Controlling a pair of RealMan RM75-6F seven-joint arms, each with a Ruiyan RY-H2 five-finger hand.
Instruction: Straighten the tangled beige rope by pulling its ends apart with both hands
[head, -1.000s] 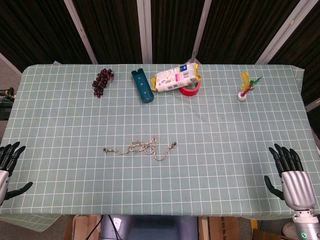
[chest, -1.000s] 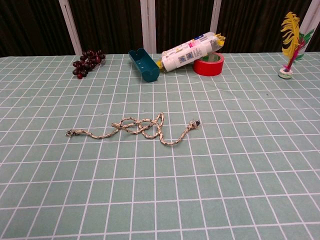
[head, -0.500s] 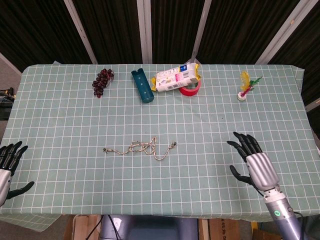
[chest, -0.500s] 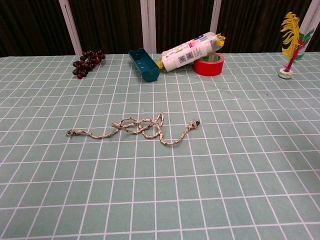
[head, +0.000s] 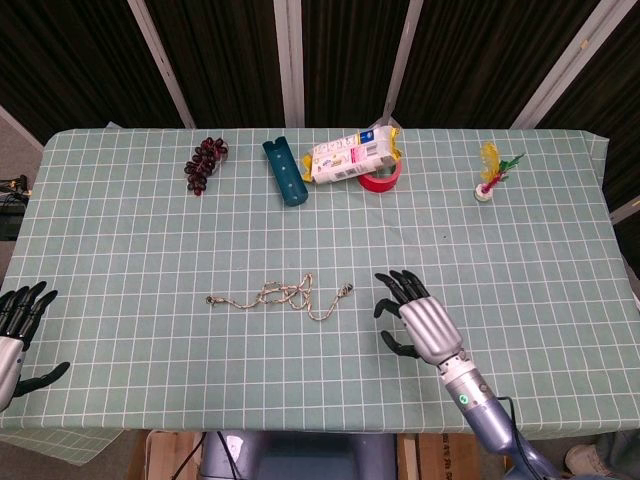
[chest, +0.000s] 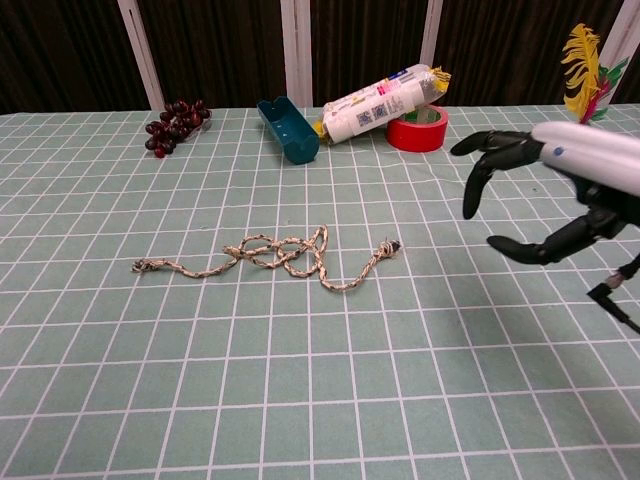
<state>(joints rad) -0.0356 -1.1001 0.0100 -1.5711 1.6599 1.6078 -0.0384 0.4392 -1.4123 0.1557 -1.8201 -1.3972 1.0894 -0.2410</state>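
The beige rope (head: 282, 296) (chest: 283, 255) lies tangled on the checked cloth near the table's middle, one frayed end at the left and a dark-tipped end at the right. My right hand (head: 418, 323) (chest: 560, 190) hovers just right of that dark-tipped end, fingers spread, holding nothing. My left hand (head: 18, 325) stays at the table's front left edge, fingers spread and empty, far from the rope; the chest view does not show it.
Along the far side stand dark grapes (head: 204, 164), a teal tray (head: 285, 172), a printed packet (head: 352, 158) resting on a red tape roll (head: 381, 179), and a feathered shuttlecock (head: 493, 172). The green checked tablecloth (head: 150, 240) covers the table.
My right hand has swept from the front right corner leftward toward the rope's right end and now shows in the chest view. The left hand and rope have not moved.
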